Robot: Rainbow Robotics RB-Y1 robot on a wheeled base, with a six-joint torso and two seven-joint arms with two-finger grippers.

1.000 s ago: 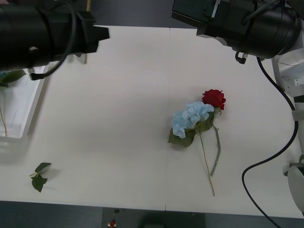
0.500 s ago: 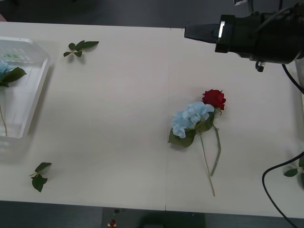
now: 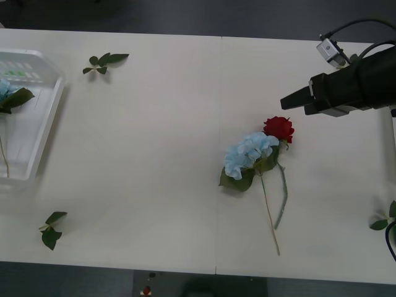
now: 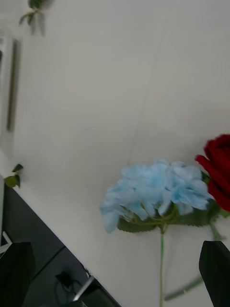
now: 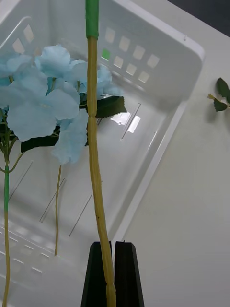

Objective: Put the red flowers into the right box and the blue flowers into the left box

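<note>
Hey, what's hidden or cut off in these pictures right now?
- Front view: the left box runs off the picture's edge.
- Left wrist view: the flower head on the stem in the left gripper is cut off.
- Right wrist view: the red rose is cut by the edge.

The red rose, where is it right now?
In the front view the red rose lies on the table's right half, its bloom touching the blue flower beside it. The right gripper hovers open just above and to its right.
</note>
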